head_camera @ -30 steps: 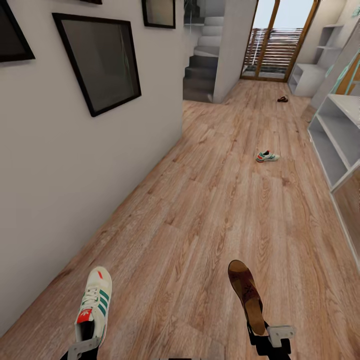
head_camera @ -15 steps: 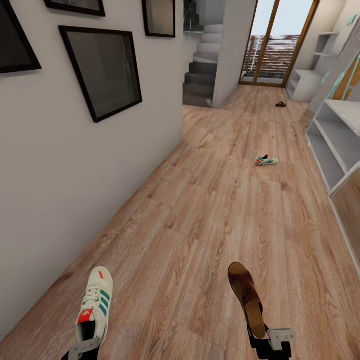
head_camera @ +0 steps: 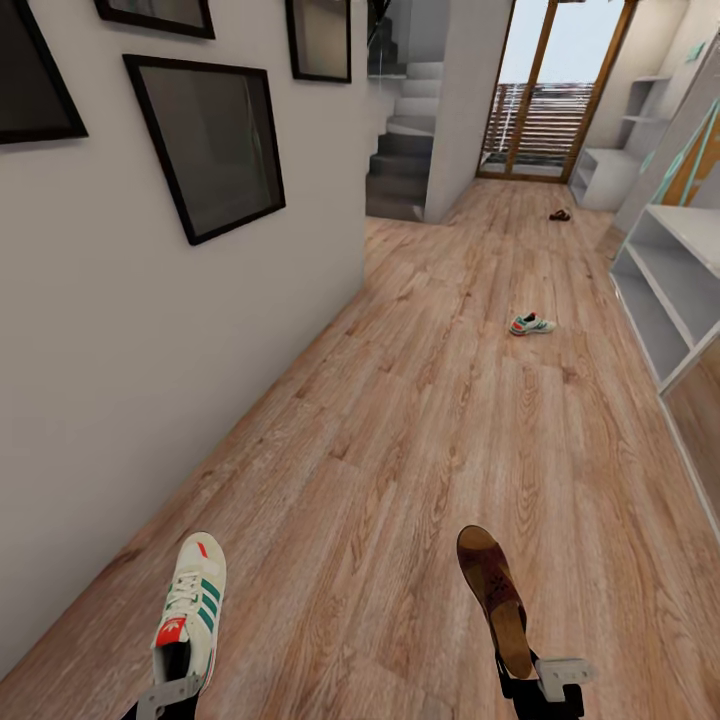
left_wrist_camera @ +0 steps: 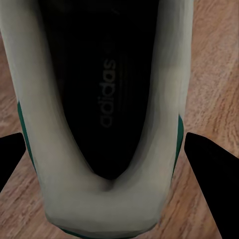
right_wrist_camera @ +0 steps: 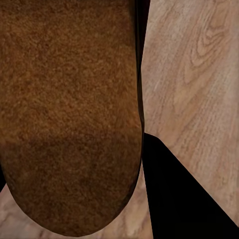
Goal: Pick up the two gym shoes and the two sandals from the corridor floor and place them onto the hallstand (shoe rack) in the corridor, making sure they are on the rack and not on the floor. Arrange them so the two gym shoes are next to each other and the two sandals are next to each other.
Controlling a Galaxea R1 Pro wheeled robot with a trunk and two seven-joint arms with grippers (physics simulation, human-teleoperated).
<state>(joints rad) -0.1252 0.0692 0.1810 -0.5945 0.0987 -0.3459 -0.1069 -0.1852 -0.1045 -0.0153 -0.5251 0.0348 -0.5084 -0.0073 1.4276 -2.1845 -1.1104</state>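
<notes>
Two shoes ride aloft: left gripper (head_camera: 168, 692) pinching a gym shoe (head_camera: 188, 610) at 7 o'clock, right gripper (head_camera: 540, 678) clamping a sandal (head_camera: 494, 596) at 5. Second sneaker (head_camera: 531, 324) and second sandal (head_camera: 559, 215) lie on the corridor floor (head_camera: 420, 430) toward 1 o'clock, hallstand (head_camera: 603, 160) beyond.

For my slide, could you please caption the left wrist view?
Left tool gripping a cream adidas gym shoe by its heel above wood flooring.

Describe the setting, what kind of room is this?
Likely a home corridor: long wood-plank floor, framed pictures on the wall, stairs and a glazed door at the far end, grey shoe rack beside it.
</notes>
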